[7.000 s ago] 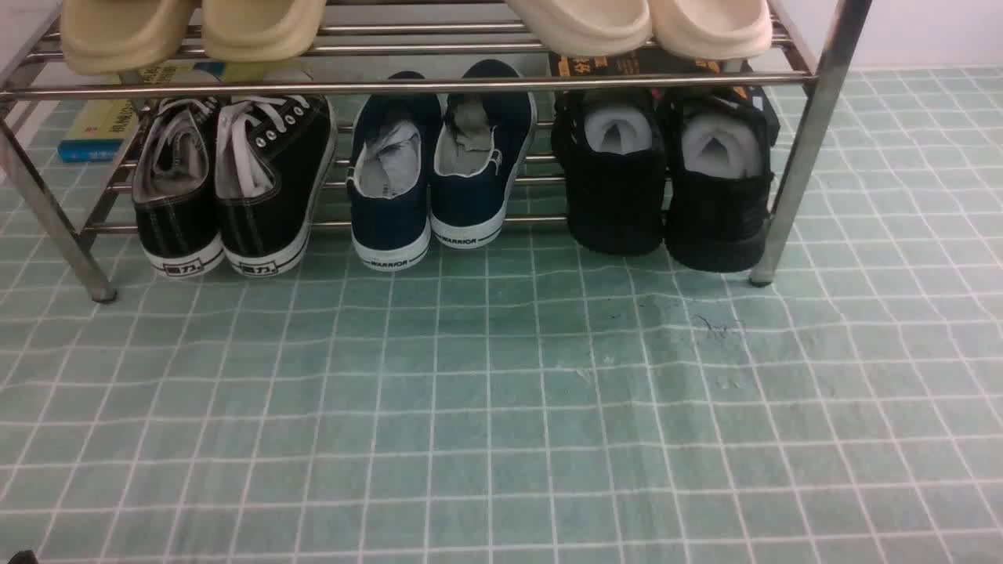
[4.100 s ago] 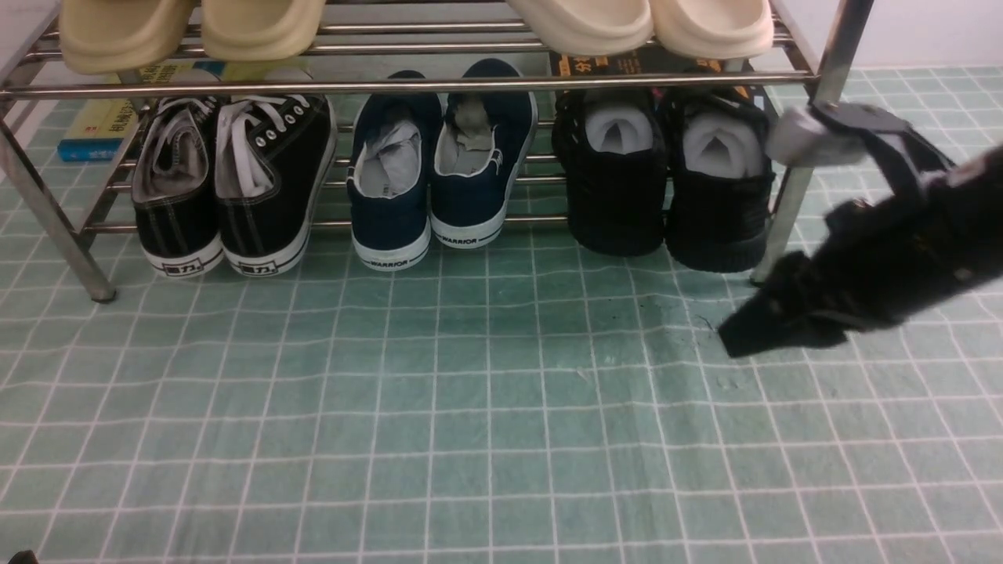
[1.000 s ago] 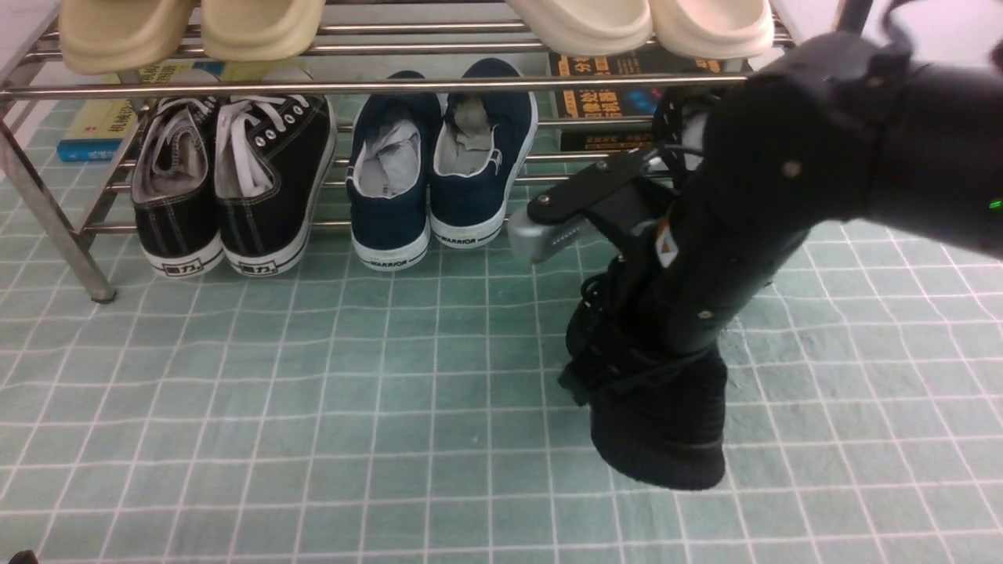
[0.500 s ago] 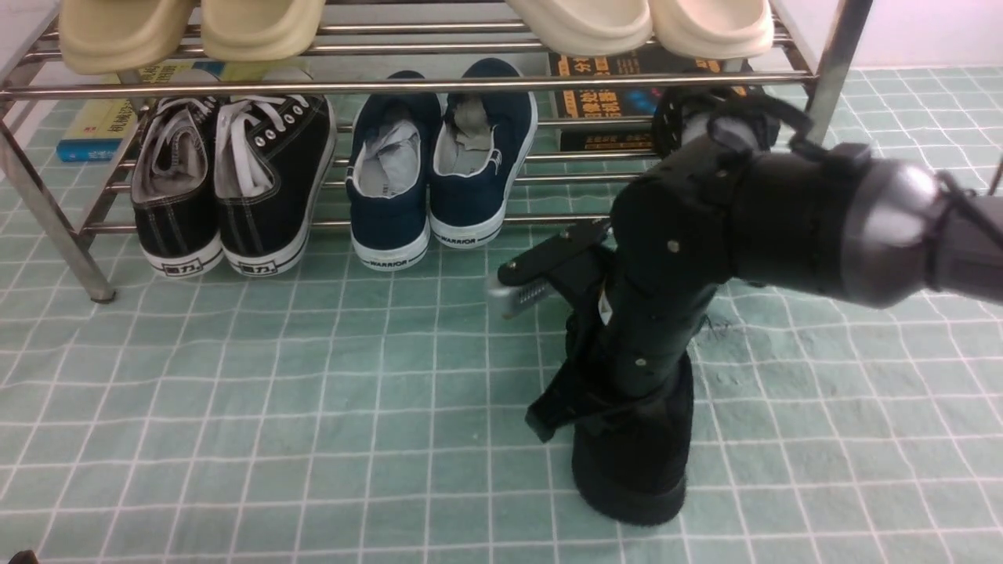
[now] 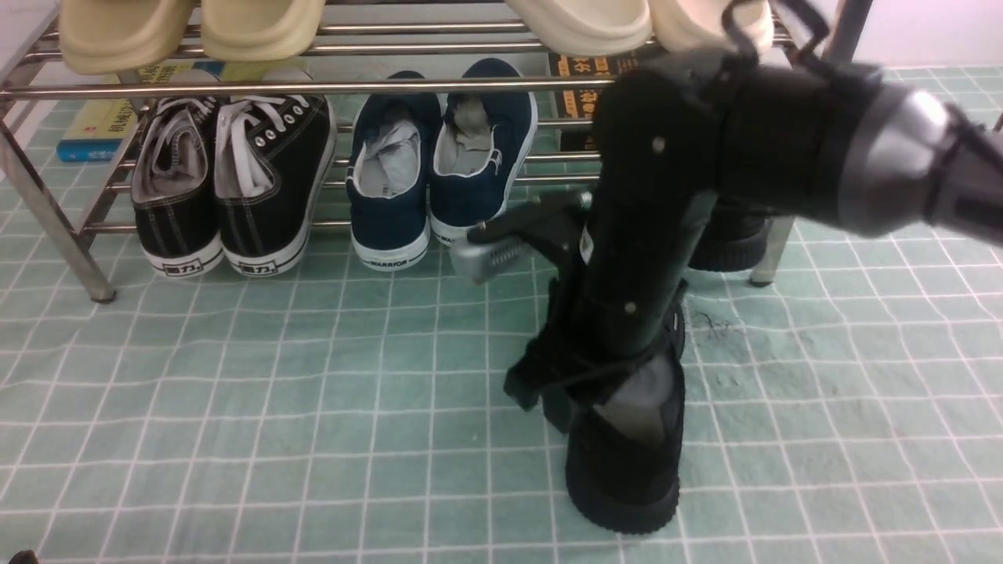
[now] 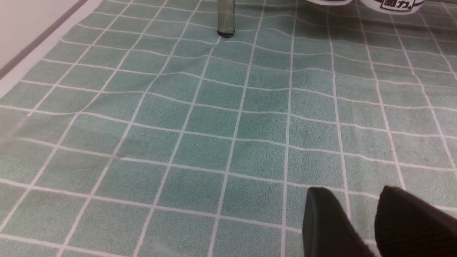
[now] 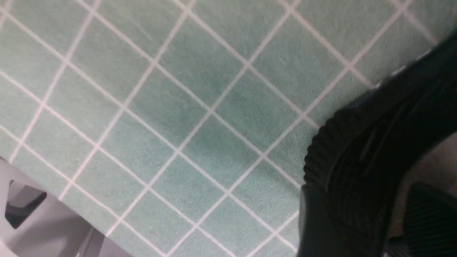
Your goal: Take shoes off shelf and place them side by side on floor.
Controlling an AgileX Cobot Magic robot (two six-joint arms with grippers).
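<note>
One shoe (image 5: 627,486) on floor (image 5: 313,431) | right claw (image 7: 380,228) parted astride its heel | left claw (image 6: 351,194) spread, empty

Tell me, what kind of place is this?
Probably a pretend home entryway, though I can't be sure: a metal shoe rack holds sneakers and slippers, and it stands on a green grid-lined sheet laid like a floor.

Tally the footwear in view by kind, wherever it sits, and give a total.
Yellow slippers: 2
Cream slippers: 2
Black canvas sneakers: 2
Navy slip-ons: 2
All-black knit sneakers: 2, one on the floor, the other partly hidden on the shelf
Total: 10
</note>
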